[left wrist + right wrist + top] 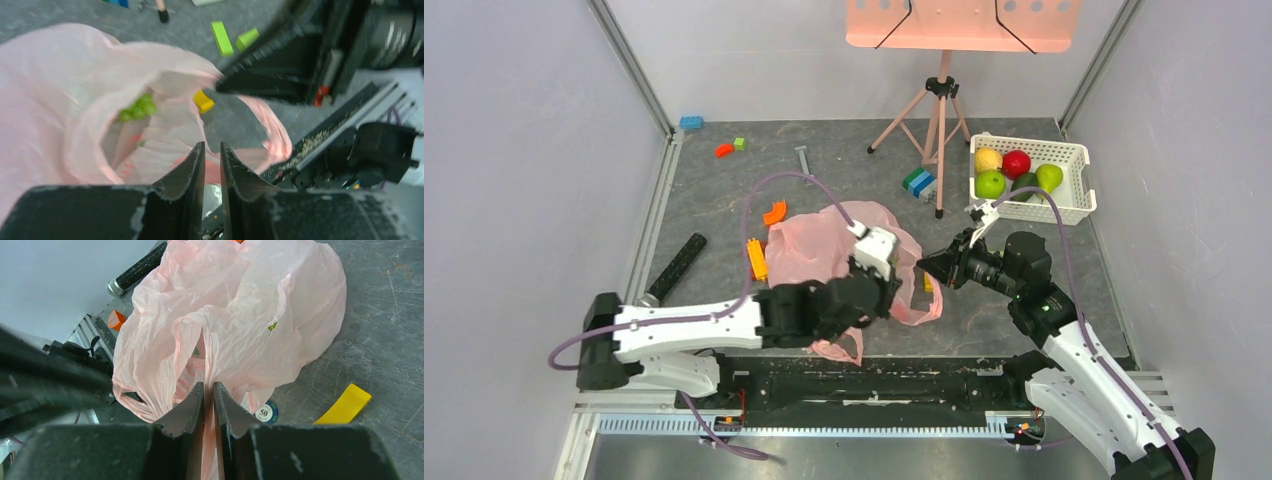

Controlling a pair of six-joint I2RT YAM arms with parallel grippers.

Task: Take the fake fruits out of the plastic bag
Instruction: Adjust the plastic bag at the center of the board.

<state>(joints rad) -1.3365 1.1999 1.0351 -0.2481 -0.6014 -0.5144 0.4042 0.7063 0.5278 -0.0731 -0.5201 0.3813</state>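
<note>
Grey stone-look table point(824, 170), pale walls on three sides, and we're right at the heart of it: the plastic bag point(814, 245) lies crumpled mid-table with both arms near it. Over at two o'clock in the overhead view, the white basket point(1079, 160) has a cluster of fake fruits point(1019, 175) sitting in it, well apart from the action.

Look at the right gripper point(209, 385): its jaws are pressed together on a fold of pink film, which runs straight down into the slot. The left gripper point(212, 145) stands nearly closed at the bag's near lip with pink showing in the narrow gap, but we read that as film beyond the fingertips, not a pinch on the rim.

Between them the mouth gapes, and there they are: green grapes point(137, 107) deep inside, at about eleven o'clock from the left fingertips. The bunch slants from eight towards two. A yellow block point(203, 101) sits outside the film, just beyond the rim at twelve.

Here's the crux as we see it: the left arm is nearer and looks straight down the opening, and only the right pincer is full of bag. The left is free to reach in while the right keeps hold, and the mouth may sag if the right lets go.
</note>
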